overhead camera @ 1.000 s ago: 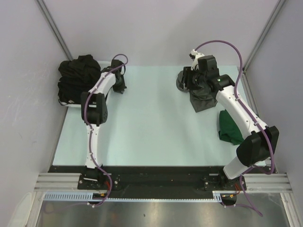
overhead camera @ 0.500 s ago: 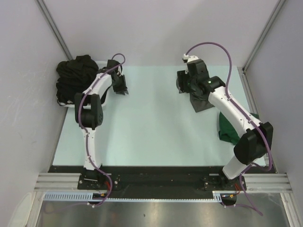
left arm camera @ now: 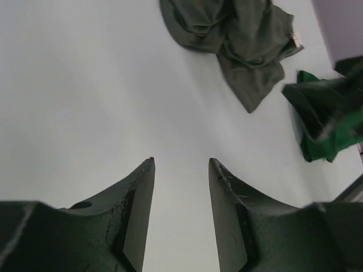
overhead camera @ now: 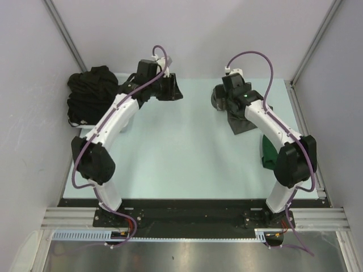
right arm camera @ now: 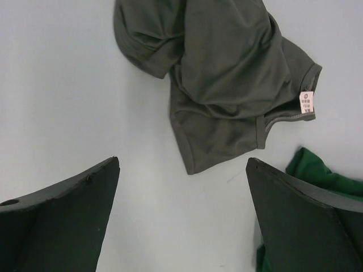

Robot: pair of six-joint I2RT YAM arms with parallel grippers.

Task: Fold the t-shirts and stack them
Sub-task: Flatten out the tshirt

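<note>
Pale counter (overhead camera: 181, 158), white walls.
Grey shirt (right arm camera: 227, 73): crumpled, back right, near green shirt (overhead camera: 272, 153).
Black pile (overhead camera: 91, 96): back left.
Left tool (left arm camera: 181, 164): partly parted, empty.
Right tool (right arm camera: 182, 164): spread wide, empty, over grey shirt.
Advice: pinch two separate edges and spread flat before folding.
Label (right arm camera: 307, 102): plain in right wrist view.
Pile: top view only.

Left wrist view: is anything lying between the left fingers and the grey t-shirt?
Nothing. In the left wrist view, only bare table separates the left fingers from the grey t-shirt.
</note>
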